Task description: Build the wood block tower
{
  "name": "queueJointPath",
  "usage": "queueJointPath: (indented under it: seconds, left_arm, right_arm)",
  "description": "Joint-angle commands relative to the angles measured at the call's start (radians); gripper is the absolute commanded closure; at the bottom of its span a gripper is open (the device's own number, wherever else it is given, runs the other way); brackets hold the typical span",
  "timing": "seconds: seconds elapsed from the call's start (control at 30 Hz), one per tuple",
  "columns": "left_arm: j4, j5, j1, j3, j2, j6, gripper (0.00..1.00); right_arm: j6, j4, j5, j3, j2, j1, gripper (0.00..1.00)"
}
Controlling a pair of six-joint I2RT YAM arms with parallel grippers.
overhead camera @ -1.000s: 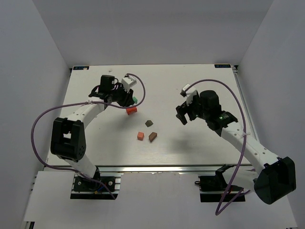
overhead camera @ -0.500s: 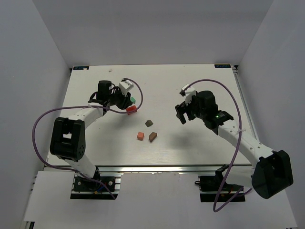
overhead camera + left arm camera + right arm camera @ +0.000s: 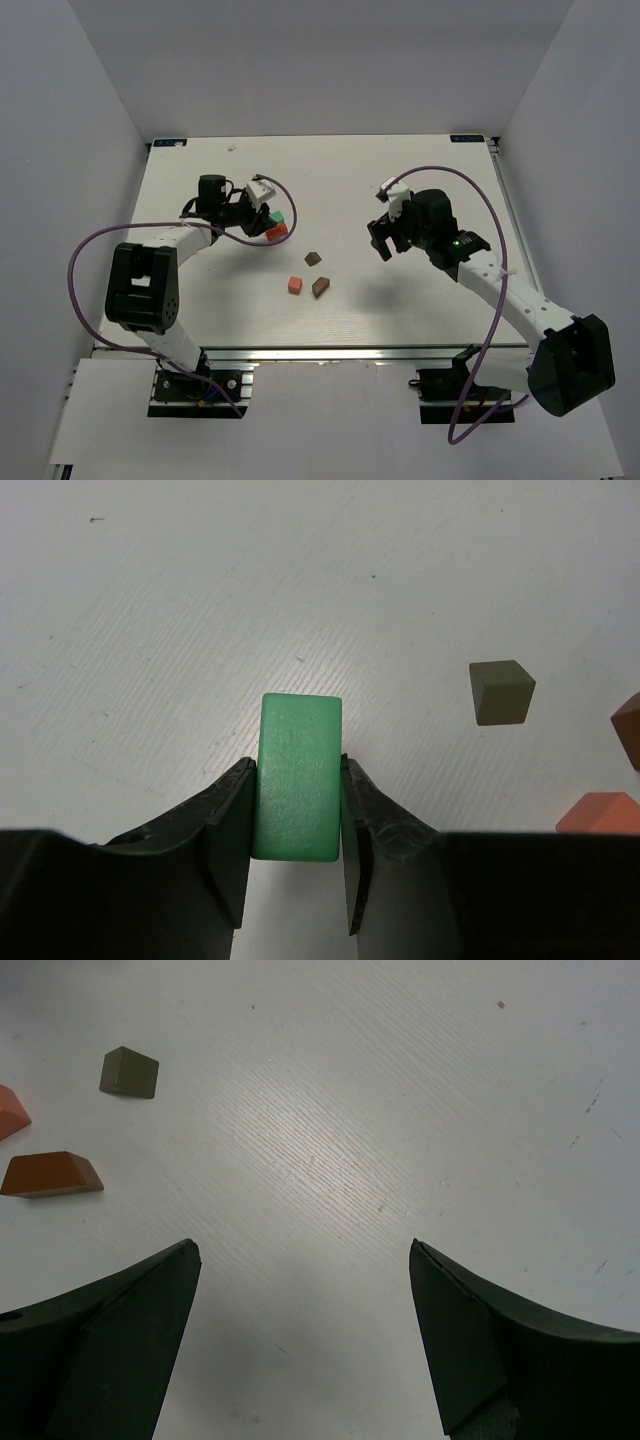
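Note:
My left gripper (image 3: 268, 216) is shut on the mint-green slab (image 3: 298, 775), which stands on end between both fingers just above the table. The red notched piece (image 3: 277, 231) lies beneath it. A dark brown cube (image 3: 313, 258) (image 3: 501, 691), the orange cube (image 3: 294, 285) and a brown wedge (image 3: 320, 287) (image 3: 52, 1174) lie apart at mid table. No tower is in view. My right gripper (image 3: 385, 241) hovers open over bare table, to the right of these blocks, nothing between its fingers.
The white table (image 3: 400, 180) has raised edges and grey walls on three sides. Purple cables loop off both arms. Parts of two orange-red pieces (image 3: 598, 812) poke into the left wrist view at its right edge.
My left gripper has come down a little with the green slab, bringing it closer to the red piece. The right gripper held nearly still.

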Motion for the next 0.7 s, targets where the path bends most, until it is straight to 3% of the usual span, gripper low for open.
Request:
queueJointPath:
  seconds: [0.0,0.67]
  left_arm:
    - [-0.005,0.072,0.006,0.007,0.005,0.058,1.00]
    - [-0.014,0.054,0.006,0.075,0.078,0.112,1.00]
  right_arm:
    - [-0.022,-0.009,-0.003,0.048,-0.001,-0.004,0.11]
    - [-0.053,-0.103,-0.019,0.098,0.007,-0.008,0.11]
